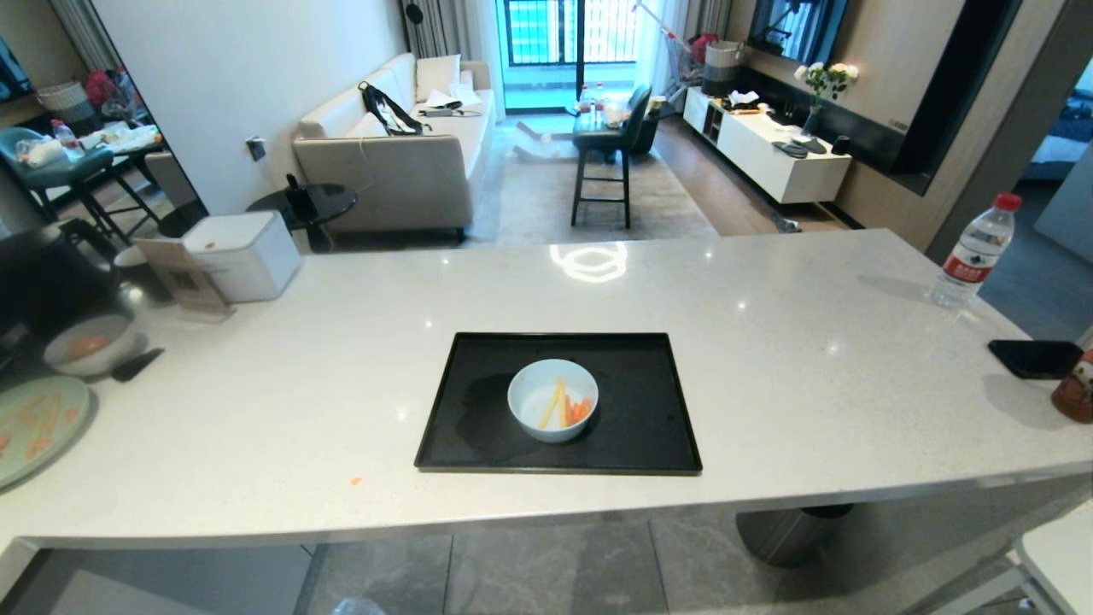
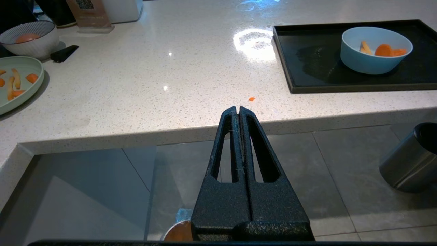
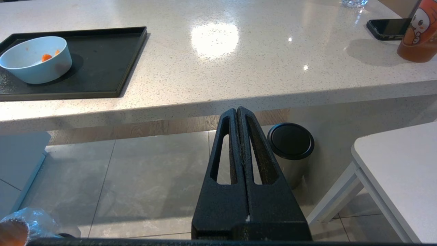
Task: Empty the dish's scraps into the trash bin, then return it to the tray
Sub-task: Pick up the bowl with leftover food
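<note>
Countertop (image 1: 768, 359) of pale speckled stone fills most of what is seen from the head, and everything for the job is laid out on or below it. A black tray (image 1: 478, 410) is set near the front edge, presumably so that it can be reached by either arm. The bowl (image 1: 552, 400) is placed upright on the tray, at about its middle, with the scraps (image 1: 564, 408), thin yellow and orange sticks, lying inside it. The trash bin (image 3: 13, 230) is glimpsed only at the bottom edge of each view, low on the floor in front of the counter, where its crinkled clear liner is visible; a grey steel cylinder (image 3: 290, 150) with a black top is stood under the counter's right side. The left gripper (image 2: 238, 111) and the right gripper (image 3: 237, 111) are held in front of the counter's front edge, each with its jaws pressed together and nothing gripped. Nothing of the task is judged to be done yet.
</note>
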Tool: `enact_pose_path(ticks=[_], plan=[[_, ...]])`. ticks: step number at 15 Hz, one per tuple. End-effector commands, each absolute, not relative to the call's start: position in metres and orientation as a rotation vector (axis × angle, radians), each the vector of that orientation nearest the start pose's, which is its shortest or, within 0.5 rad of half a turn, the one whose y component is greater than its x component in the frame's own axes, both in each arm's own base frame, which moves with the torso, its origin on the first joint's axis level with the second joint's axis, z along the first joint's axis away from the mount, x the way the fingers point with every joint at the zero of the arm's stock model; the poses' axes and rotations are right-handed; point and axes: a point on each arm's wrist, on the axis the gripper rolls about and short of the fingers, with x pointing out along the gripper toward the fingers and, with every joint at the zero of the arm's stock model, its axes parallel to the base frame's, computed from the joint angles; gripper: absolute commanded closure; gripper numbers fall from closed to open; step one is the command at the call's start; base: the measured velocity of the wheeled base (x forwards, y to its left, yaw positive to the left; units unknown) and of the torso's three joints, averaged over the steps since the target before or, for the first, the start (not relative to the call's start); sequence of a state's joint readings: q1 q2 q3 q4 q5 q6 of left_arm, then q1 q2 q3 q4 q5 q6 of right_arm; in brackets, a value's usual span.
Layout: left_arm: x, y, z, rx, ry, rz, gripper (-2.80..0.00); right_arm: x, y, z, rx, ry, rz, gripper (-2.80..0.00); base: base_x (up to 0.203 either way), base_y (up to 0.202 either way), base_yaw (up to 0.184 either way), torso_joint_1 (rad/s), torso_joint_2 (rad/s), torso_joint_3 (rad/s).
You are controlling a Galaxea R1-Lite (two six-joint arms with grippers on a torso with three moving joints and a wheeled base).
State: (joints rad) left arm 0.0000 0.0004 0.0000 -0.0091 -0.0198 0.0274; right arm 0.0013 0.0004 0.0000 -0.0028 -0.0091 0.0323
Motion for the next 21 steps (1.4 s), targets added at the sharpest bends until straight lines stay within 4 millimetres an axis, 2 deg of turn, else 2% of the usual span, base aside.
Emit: enact_pose_path(ticks=[1, 21], plan=[[-0.0228, -0.0004, 0.0764, 0.028, -0.009, -0.020, 0.00, -0.0228, -0.0002, 0.0758, 0.032, -0.003, -0.008, 0.00, 0.000, 0.000, 0.000, 0.000, 0.00, 0.000], [-0.0228, -0.0004, 0.0764, 0.017, -0.009, -0.020, 0.00, -0.0228, -0.0002, 0.0758, 0.032, -0.003, -0.008, 0.00, 0.000, 0.000, 0.000, 0.000, 0.00, 0.000]])
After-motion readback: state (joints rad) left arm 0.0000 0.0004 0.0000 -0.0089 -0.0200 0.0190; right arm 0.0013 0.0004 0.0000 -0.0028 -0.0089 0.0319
